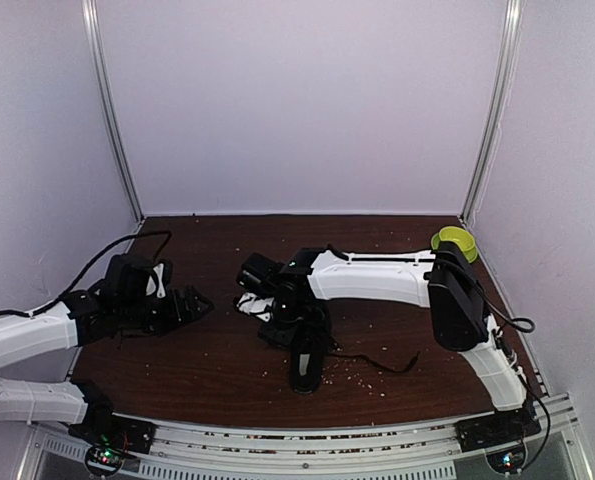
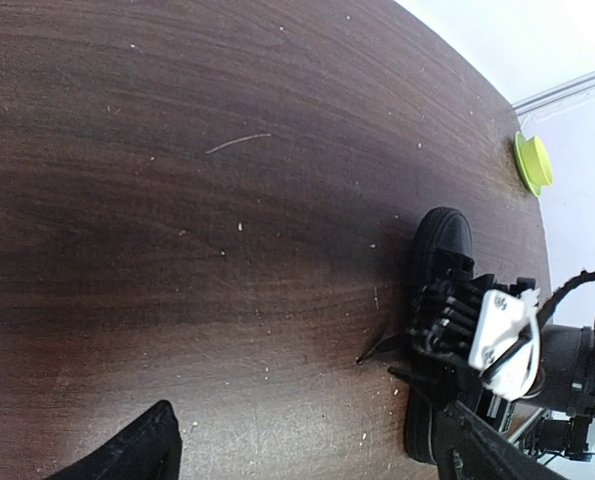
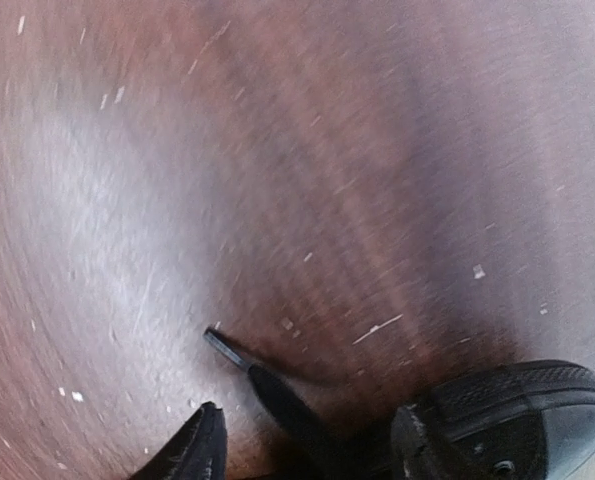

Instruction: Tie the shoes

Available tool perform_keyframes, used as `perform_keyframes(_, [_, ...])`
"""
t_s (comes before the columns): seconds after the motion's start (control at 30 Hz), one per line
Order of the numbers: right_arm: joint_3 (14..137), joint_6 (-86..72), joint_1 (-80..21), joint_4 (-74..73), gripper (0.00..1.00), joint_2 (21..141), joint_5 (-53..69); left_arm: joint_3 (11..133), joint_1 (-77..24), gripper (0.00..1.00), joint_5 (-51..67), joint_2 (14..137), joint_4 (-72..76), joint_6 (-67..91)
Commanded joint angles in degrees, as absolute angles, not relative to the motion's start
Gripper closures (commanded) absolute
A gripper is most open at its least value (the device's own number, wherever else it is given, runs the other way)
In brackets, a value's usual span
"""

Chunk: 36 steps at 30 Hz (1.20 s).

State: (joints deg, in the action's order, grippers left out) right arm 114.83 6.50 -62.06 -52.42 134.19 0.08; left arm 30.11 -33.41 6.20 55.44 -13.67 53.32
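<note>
Found the sneaker point(image 1: 307, 368) black all over, toe rubber included, with a fine ribbed pattern round the toe edge. Noted the laces point(image 3: 277, 395) black as well (hard to separate from the shoe in the top view). Recorded the table point(image 1: 207, 370) as dark reddish-brown with streaky wood grain, flecked pale. Logged the bowl point(image 1: 455, 240) as bright yellow-green, plain. Marked the left arm point(image 1: 22, 340) and right arm point(image 1: 377, 280) as white shells with black joints. Entered the walls point(image 1: 297, 100) as pale lilac-white, unpatterned, with silver corner posts point(image 1: 112, 110).
</note>
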Motion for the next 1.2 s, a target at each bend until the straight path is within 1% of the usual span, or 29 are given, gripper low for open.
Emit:
perform_keyframes(0.0, [115.86,11.81,-62.79,-56.92,0.39,135.16,2.53,29.15,-32.98,0.09,5.6,54.38,-12.58,53.92])
perform_keyframes(0.13, [115.97,13.63,-63.12,-57.16,0.38,136.06,2.33,28.93,-32.96,0.09,6.19,54.99,-12.03,54.28])
perform_keyframes(0.27, [116.19,14.72,-63.19,-56.91,0.49,136.88,0.27,28.84,-32.98,0.09,6.72,55.34,-11.48,54.66])
perform_keyframes(0.47, [117.59,18.43,-63.26,-57.32,0.55,138.94,-2.4,28.83,-32.99,0.09,7.03,55.61,-11.34,54.78])
perform_keyframes(0.53, [118.03,19.47,-63.39,-58.26,0.58,140.11,-3.54,28.83,-33.04,0.09,7.14,55.66,-11.32,54.79])
perform_keyframes(0.6, [118.04,20.24,-63.42,-58.09,0.65,140.77,-3.65,28.68,-32.97,0.09,7.05,55.72,-11.25,54.86])
perform_keyframes(0.67, [118.04,20.34,-63.39,-57.54,0.78,141.19,-2.58,28.57,-32.98,0.09,7.16,55.73,-11.16,54.98])
perform_keyframes(0.73, [117.99,20.11,-63.32,-56.2,0.88,141.13,0.11,28.56,-33.01,0.09,7.13,55.81,-11.25,55.02])
perform_keyframes(0.83, [118.04,18.87,-63.28,-54.05,1.0,140.9,5.64,28.56,-32.97,0.09,7.14,55.8,-11.47,55.09])
perform_keyframes(1.03, [117.39,12.87,-62.13,-45.46,1.0,136.4,13.13,28.55,-33.02,0.09,6.98,55.47,-11.97,54.87])
perform_keyframes(1.17, [111.14,5.42,-59.85,-33.93,1.0,127.51,14.64,28.57,-32.96,0.09,8.64,55.42,-8.81,52.63])
